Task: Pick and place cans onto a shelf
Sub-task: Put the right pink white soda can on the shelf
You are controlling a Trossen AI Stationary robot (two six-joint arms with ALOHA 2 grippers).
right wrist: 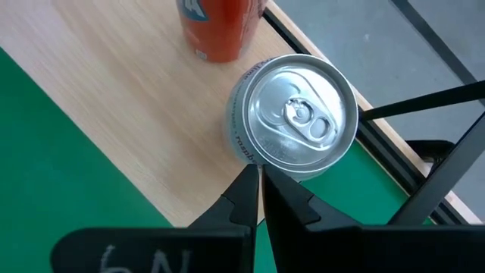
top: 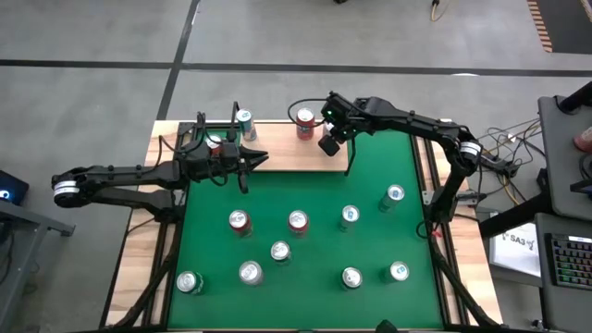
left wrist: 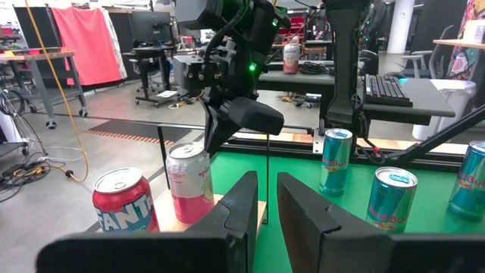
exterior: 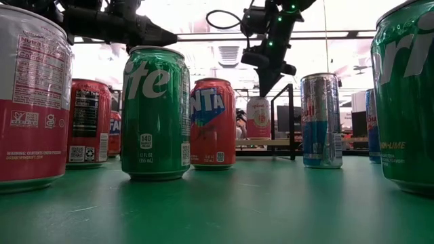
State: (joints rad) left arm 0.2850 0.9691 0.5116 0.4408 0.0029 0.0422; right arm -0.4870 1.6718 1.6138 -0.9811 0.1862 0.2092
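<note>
R gripper [right wrist: 260,180] hangs over the shelf [top: 277,153] at the back of the green worktop [top: 305,268], jaws shut together, holding nothing. Directly below and just ahead of the tips stands a silver-topped can [right wrist: 294,117], upright on the wood, long axis vertical, near the shelf's wire upright; an orange-red Fanta can [right wrist: 220,26] stands just beside it, further along the board. So that can looks already placed, not in the jaws.

L gripper [left wrist: 267,199] sits at the shelf's other end, jaws nearly together w/ a thin gap, empty. From its wrist cam the same two shelf cans show ahead of it, w/ the R arm above them. A silver-blue can [top: 245,121] stands at the board's back edge by the L arm.

Loose cans wait on the worktop toward the front, all upright: a red one [top: 240,222] and another red [top: 297,221] lie nearest the L arm; the green-blue can [top: 394,196] is nearer the R arm. My read: next pick means swinging forward, away from shelf, and coming at a can side-on w/ jaws opened first.
</note>
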